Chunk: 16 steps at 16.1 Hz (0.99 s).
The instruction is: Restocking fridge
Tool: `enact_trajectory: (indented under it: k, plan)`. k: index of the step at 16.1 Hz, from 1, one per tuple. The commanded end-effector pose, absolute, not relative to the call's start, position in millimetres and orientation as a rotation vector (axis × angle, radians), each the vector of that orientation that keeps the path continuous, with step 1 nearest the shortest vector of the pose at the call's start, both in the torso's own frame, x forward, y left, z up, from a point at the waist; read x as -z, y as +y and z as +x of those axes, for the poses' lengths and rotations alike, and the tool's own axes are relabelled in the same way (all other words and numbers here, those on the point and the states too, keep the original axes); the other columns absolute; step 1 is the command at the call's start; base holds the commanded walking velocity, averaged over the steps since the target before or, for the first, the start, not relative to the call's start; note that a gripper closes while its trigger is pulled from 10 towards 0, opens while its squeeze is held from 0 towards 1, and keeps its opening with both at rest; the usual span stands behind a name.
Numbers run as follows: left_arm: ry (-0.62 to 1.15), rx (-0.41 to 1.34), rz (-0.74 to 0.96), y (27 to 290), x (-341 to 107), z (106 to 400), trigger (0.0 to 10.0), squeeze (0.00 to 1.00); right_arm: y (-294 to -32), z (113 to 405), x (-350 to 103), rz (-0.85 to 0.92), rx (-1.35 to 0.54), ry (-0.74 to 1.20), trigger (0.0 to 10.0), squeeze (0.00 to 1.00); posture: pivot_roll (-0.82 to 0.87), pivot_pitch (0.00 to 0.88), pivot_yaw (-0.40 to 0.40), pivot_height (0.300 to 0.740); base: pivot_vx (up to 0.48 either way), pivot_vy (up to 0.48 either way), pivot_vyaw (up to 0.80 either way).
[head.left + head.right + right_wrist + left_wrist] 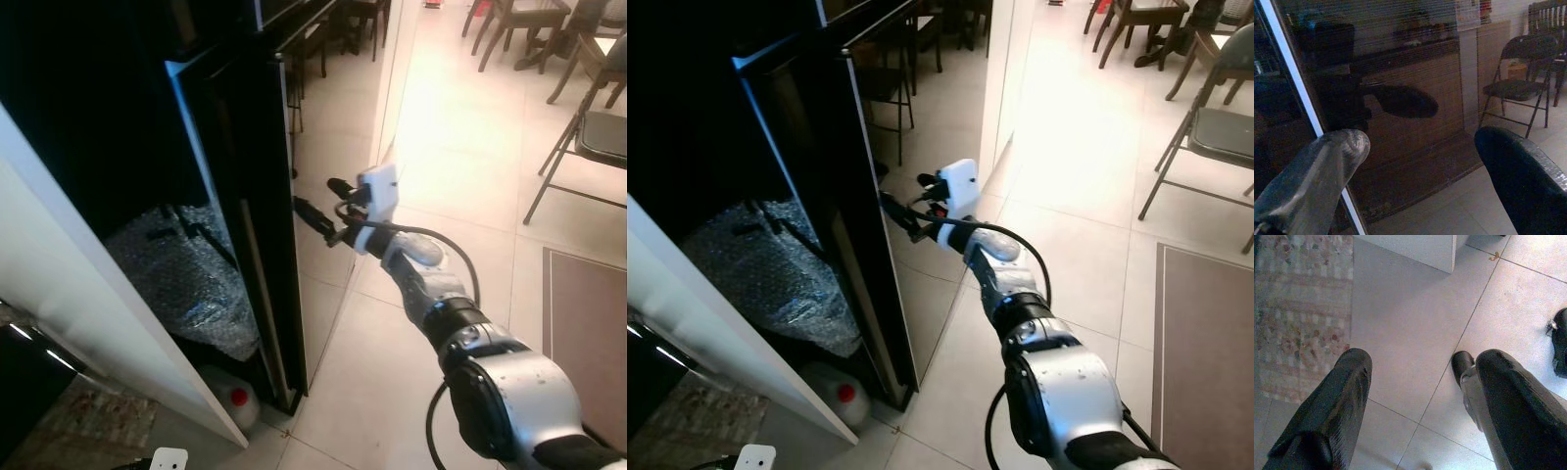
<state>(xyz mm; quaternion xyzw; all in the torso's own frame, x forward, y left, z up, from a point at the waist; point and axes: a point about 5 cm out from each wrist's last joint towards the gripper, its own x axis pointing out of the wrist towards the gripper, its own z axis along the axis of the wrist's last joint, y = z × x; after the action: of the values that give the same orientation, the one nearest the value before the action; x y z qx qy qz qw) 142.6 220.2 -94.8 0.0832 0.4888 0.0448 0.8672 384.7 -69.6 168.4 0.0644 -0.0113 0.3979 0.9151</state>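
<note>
Tiled floor [460,147]; right gripper [315,203] spread beside black fridge door [260,196]

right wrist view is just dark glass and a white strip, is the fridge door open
Observer: No, the fridge door is shut; the right gripper is at its outer face, fingers apart.
Operator: anything inside
Observer: A bubble wrap bundle lies low beside the fridge.
Operator: what about the floor there
Observer: A white jug with a red cap sits by the door's bottom edge.
</note>
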Motion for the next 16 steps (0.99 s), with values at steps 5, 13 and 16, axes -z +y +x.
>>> enact_trajectory:
  k: [5, 13, 16]
  plan:
    - [1.032, -0.106, 0.17, 220.3, 96.4, 137.9, 10.0, 0.0, -83.3, 392.2, -190.9, 0.055, -0.67, -0.176, 10.0, 0.0, -0.09, 0.0, 0.038, 0.74, 0.0, 0.0, 0.0]
    - [1.04, -0.098, 0.171, 219.5, 97.5, 135.2, 10.0, 0.0, -297.5, 316.4, -113.3, -0.015, 0.364, -0.118, 10.0, 0.0, -0.11, 0.0, 0.027, 0.74, 0.0, 0.0, 0.0]
    - [1.041, -0.097, 0.169, 219.4, 97.7, 134.4, 10.0, 0.0, -319.3, 234.5, -2.0, 0.012, 0.524, 0.423, 10.0, 0.0, -0.11, 0.0, 0.022, 0.74, 0.0, 0.0, 0.0]
